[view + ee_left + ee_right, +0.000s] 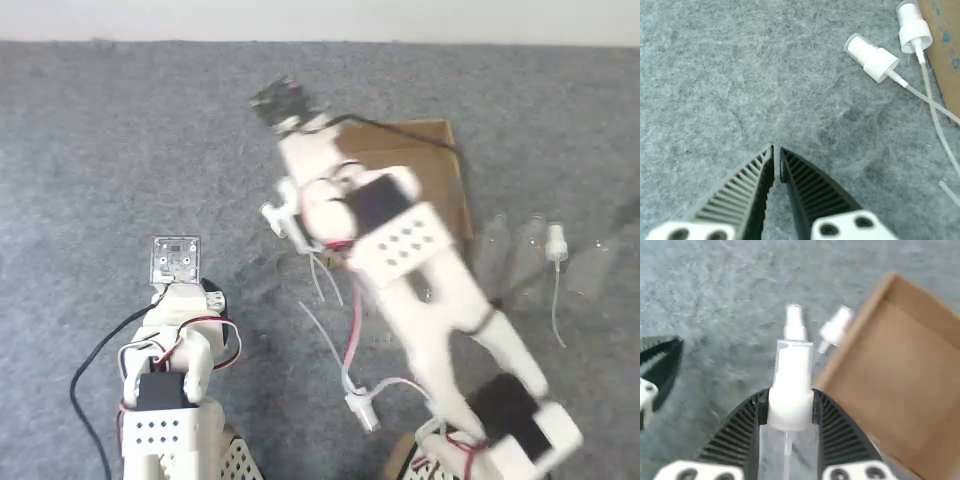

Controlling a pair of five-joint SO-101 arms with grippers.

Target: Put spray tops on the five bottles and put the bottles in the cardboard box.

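Left wrist view looks down on the left gripper [776, 150], its ribbed jaws pressed together with nothing between them, above the grey tabletop [715, 75] toward the near left corner. Just past it lie two loose spray tops [874, 56] with thin tubes trailing, one of them just beside the wall of the cardboard box [946, 55]. In the high view a third loose top [362, 408] lies by the near edge, between the two arm bases.

The right arm [420, 290] stretches from the near right corner toward the middle of the tabletop. Its right gripper [789, 394] pinches a white spray top [791, 385] with a clear cap and a thin tube trailing, held beside the box's wall. A nozzle just past that top may be its own tip or a loose one; I cannot tell which.

Between the box and the right edge stands a row of clear bottles [523, 255], a loose white spray top lying between two of them. The box itself sits toward the far middle.
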